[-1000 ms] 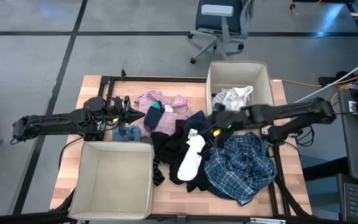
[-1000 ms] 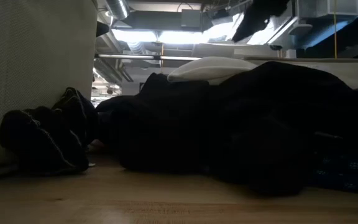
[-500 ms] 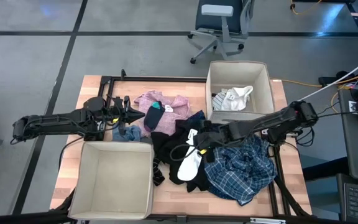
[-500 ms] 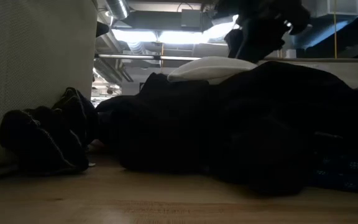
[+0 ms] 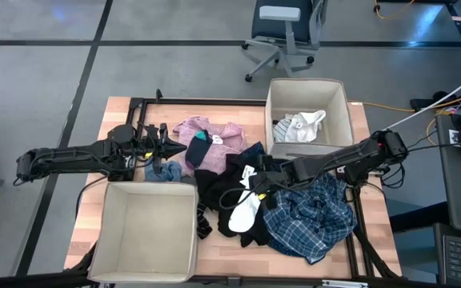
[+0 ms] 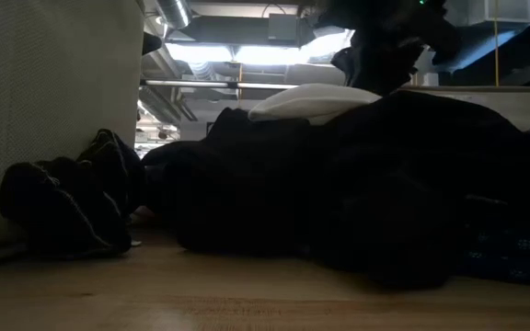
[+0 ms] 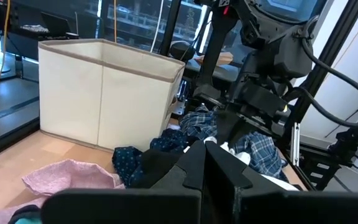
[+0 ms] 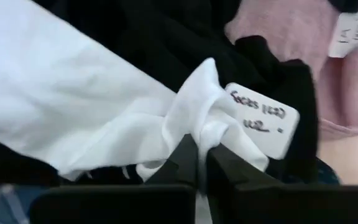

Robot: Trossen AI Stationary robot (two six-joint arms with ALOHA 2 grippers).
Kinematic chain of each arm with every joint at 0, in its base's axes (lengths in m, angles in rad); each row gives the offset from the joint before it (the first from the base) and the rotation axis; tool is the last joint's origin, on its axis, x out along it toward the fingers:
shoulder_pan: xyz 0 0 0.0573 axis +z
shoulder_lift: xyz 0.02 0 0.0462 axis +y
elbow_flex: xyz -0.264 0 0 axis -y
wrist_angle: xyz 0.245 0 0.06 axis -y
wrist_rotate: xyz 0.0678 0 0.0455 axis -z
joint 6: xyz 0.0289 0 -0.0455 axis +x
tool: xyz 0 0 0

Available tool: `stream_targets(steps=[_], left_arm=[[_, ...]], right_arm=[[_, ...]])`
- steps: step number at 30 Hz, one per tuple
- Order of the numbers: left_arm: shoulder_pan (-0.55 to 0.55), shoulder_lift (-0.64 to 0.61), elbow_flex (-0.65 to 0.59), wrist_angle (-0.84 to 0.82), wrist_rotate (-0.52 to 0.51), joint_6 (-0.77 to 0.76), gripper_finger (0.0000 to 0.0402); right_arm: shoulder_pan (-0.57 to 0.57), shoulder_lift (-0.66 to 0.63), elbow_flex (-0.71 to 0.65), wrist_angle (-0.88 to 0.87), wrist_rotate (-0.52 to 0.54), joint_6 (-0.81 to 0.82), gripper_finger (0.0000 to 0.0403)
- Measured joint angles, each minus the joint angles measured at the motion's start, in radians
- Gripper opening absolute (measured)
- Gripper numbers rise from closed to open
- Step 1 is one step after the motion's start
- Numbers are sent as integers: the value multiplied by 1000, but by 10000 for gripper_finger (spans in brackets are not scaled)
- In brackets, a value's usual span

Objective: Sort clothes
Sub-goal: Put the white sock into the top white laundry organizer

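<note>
The clothes lie heaped mid-table: a pink patterned top, black pieces, a blue-white plaid shirt, a small denim item and a teal sock. A long white cloth rests on the black pieces. My right gripper is shut on its far end, beside a paper label. In the low view that gripper shows dark above the pile. My left gripper hovers shut near the pink top, touching nothing. My right gripper pinches a bunched-up fold at the white cloth's far end between its two fingers, right next to the label. The fingers come slanting down from the table's right side. The rest of the cloth lies slack on the black pieces.
A beige bin at the back right holds white and grey pieces. A second beige bin stands at the front left. A dark frame runs round the table. An office chair stands beyond the far edge.
My right gripper has come down from beside the back bin toward the table's left and near edges, onto the white cloth's far end. It then shut on that end. The cloth lies where it was.
</note>
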Motion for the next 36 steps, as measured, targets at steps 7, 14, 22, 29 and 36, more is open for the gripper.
stream_targets(steps=[7, 14, 22, 29, 36], left_arm=[[0, 0, 0, 0, 0, 4, 1], [0, 1, 0, -1, 0, 4, 1], [0, 1, 0, 1, 0, 4, 1], [0, 1, 0, 2, 0, 2, 1], [0, 1, 0, 3, 0, 1, 1]], right_arm=[[0, -52, 84, -110, 63, 19, 25], [0, -164, 115, -172, 158, -2, 15], [-4, -332, 124, -234, 458, -20, 22], [-95, -481, 124, -240, 588, -39, 23], [-259, -562, 124, -252, 614, -86, 23]])
